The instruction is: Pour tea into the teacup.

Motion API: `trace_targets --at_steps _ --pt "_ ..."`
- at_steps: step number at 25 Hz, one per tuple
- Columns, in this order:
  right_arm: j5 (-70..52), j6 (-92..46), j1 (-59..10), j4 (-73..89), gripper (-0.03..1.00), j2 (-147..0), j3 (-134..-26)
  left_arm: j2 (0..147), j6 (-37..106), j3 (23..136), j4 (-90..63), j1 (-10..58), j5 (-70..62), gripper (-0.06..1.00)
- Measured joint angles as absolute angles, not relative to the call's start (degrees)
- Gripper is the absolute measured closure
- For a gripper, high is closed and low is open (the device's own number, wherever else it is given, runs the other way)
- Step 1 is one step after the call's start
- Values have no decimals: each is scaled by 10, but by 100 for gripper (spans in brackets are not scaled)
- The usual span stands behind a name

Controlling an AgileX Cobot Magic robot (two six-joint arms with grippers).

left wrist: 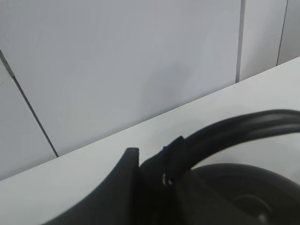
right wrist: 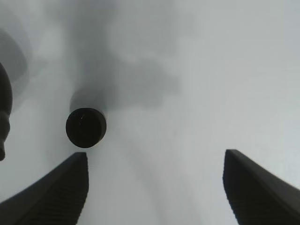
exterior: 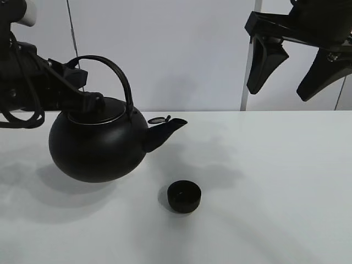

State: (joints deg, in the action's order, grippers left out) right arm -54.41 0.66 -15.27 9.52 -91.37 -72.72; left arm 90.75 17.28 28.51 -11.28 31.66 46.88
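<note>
Nearest, the teacup is set beside the kettle, whose handle is clamped by the left hand; the right hand is spread apart.

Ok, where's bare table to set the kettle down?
Widest bare table lies right of the teacup, below the raised right tool. Another patch along the near edge, left of the teacup. Tight only between kettle spout and teacup.

Left part of white tabletop: big round black kettle, spout toward right. Small round matte black teacup on tabletop, front-right of kettle, apart, before spout tip.
</note>
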Motion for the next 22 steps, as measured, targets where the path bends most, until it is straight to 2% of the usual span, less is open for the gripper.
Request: trace_targets --at_steps 14,22 --pt "-531 7 -153 94 42 -914 -727 997 163 286 -174 336 537 83" --pt "-528 7 -153 94 42 -914 -727 999 213 288 -177 337 540 83"
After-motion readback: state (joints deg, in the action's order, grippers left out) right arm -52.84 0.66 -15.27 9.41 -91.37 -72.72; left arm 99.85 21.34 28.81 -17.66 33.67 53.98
